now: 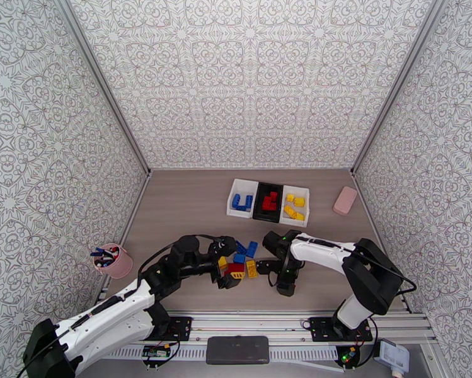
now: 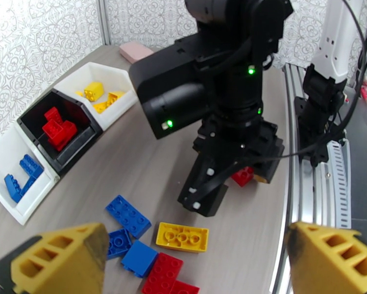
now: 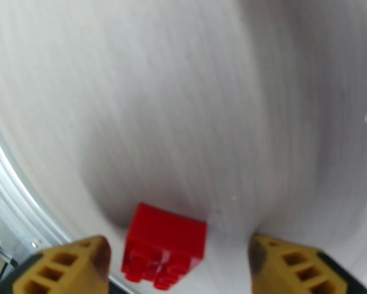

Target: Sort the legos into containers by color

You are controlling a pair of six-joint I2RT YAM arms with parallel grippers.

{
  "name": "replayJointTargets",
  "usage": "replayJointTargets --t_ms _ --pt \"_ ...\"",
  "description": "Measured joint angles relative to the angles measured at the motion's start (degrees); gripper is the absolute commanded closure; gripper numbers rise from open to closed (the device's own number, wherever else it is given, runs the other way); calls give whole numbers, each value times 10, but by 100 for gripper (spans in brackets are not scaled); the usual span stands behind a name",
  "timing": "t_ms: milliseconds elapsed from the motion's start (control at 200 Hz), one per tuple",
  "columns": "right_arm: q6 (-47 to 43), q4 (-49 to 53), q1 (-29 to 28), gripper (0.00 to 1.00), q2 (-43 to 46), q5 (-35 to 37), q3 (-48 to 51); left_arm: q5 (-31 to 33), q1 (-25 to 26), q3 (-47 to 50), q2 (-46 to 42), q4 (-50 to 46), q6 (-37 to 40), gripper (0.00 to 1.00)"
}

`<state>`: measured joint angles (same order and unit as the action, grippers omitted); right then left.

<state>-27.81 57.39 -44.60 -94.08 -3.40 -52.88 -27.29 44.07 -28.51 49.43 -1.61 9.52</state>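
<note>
The loose legos point(image 1: 241, 263) lie in a small heap on the table point(image 1: 185, 209) near its front edge, between the two arms. There are a few blue, a couple of yellow and some red, touching or just beside one another. One red brick point(image 3: 163, 241) sits apart from the heap, right under the right gripper point(image 3: 178, 251), whose fingers stand wide on either side of it without pinching it. The left gripper point(image 2: 195, 260) hangs over the heap, spread wide too and holding nothing. Farther back, the joined row of containers is partly filled, with blue bricks in the left white bin point(image 2: 4, 155), red in the black bin point(image 2: 78, 148) and yellow in the right white bin point(image 2: 119, 110). I'd call the job roughly half done, with the whole heap and that lone red brick left to sort.
</note>
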Motion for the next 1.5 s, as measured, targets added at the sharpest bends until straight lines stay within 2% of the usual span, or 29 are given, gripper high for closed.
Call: replayJointTargets --t_ms 175,305,495,725,930,1235,1501 --pt "13 -11 0 50 -1 2 2 -1 0 -1 2 -4 1 0" --pt "21 -18 0 65 -1 4 3 -2 0 -3 2 -5 2 0" --pt "26 -21 0 80 2 4 5 -2 0 -3 2 -8 2 0" --pt "29 -35 0 81 24 3 16 -1 0 -3 2 -8 2 0" --pt "50 -81 3 84 107 3 22 1 0 -3 2 -6 -1 0" --pt "163 -256 20 87 244 33 48 59 18 -3 3 19 -7 0" --pt "283 -425 44 95 293 63 88 130 34 7 7 81 -24 0"
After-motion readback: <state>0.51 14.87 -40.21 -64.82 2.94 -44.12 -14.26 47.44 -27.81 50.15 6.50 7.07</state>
